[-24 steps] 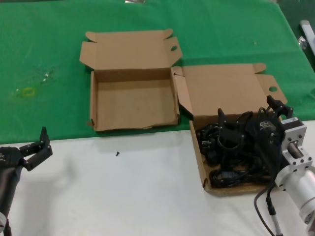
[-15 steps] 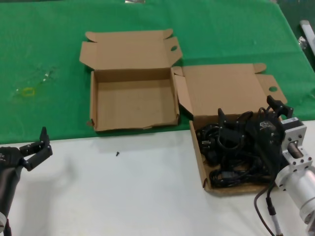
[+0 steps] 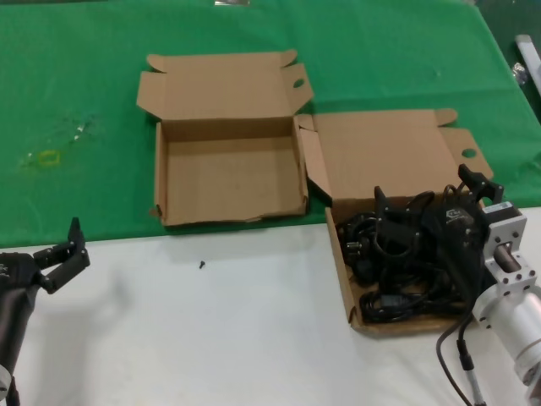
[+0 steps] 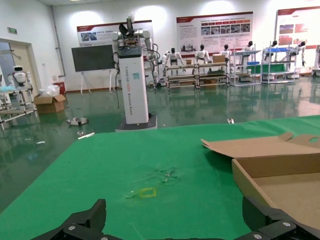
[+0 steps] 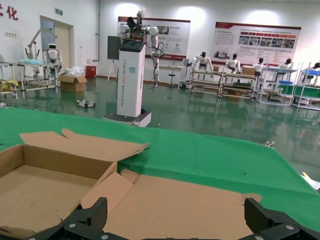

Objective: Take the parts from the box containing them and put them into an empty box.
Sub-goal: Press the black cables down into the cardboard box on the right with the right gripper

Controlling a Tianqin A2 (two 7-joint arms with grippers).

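Observation:
The parts, looped black power cords [image 3: 397, 262], lie tangled in the right cardboard box [image 3: 341, 271] at the table's front right. The empty box [image 3: 228, 182] stands open to its left on the green cloth; it also shows in the left wrist view [image 4: 285, 185] and the right wrist view [image 5: 35, 195]. My right gripper [image 3: 427, 190] is open, just above the cords, holding nothing. In its wrist view [image 5: 176, 215] that box's open lid [image 5: 190, 205] shows beside the empty box; the cords are hidden. My left gripper [image 3: 57, 241] is open and empty at the front left, also in its wrist view [image 4: 175, 220].
Both boxes have lids folded back. A green cloth [image 3: 380, 59] covers the far half of the table and the near half is white [image 3: 211, 338]. A small black speck [image 3: 201, 264] lies on the white part. A yellow ring mark [image 3: 48, 157] sits far left.

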